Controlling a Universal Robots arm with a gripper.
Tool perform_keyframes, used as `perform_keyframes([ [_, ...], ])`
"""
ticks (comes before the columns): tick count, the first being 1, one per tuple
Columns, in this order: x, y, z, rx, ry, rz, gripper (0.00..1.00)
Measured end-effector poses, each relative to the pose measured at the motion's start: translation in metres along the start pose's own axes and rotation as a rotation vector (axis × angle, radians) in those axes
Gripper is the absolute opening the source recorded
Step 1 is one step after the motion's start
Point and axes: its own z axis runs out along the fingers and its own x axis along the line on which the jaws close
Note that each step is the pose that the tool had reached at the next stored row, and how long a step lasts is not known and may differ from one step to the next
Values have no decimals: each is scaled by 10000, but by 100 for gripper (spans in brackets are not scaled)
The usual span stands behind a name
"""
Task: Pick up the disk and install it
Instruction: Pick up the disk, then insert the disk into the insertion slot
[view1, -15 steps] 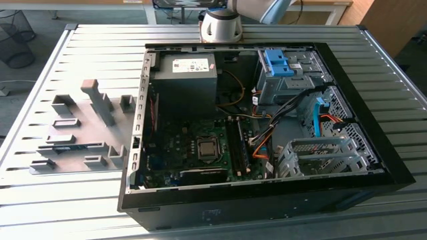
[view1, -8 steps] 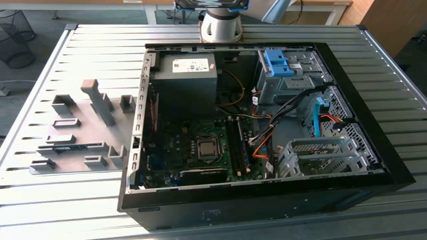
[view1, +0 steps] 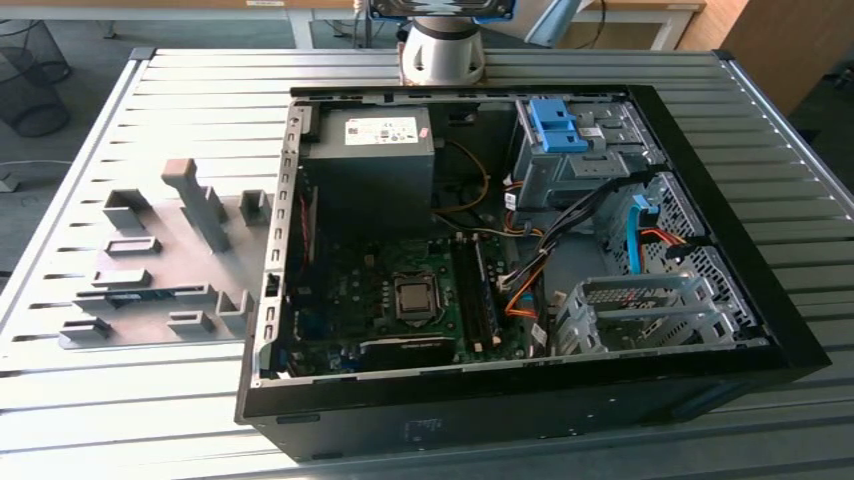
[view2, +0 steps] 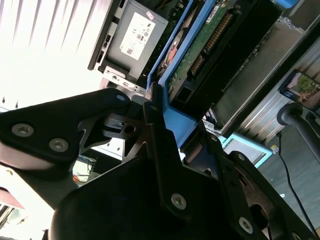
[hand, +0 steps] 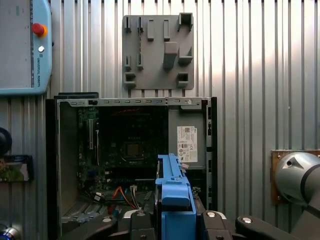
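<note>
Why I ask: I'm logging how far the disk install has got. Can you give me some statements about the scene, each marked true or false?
1. The gripper is shut on the disk. True.
2. The disk sits in the grey drive cage. False: it is in the gripper, not yet in the case.
3. The case's side is off, with the motherboard exposed. True.
4. The grey fixture plate lies inside the case. False: it lies on the slatted table beside the case.
5. The power supply carries a white sticker. True.
</note>
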Motion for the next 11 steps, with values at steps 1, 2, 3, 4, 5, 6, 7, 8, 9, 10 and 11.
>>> perform_keyframes([
  [1,0,0,0,0,1,0,37],
  [2,0,-1,0,0,1,-1,37],
  [3,0,-1,0,0,1,0,37],
  [4,0,-1,0,0,1,0,37],
  [5,0,-3,0,0,1,0,37],
  [6,0,-5,0,0,0,-1,37],
  [7,0,-5,0,0,0,-1,37],
  [8,0,-5,1,0,0,-1,37],
  [9,1,-6,0,0,1,-1,37],
  [10,4,-6,1,0,0,-2,37],
  [11,8,-6,1,0,0,-2,37],
])
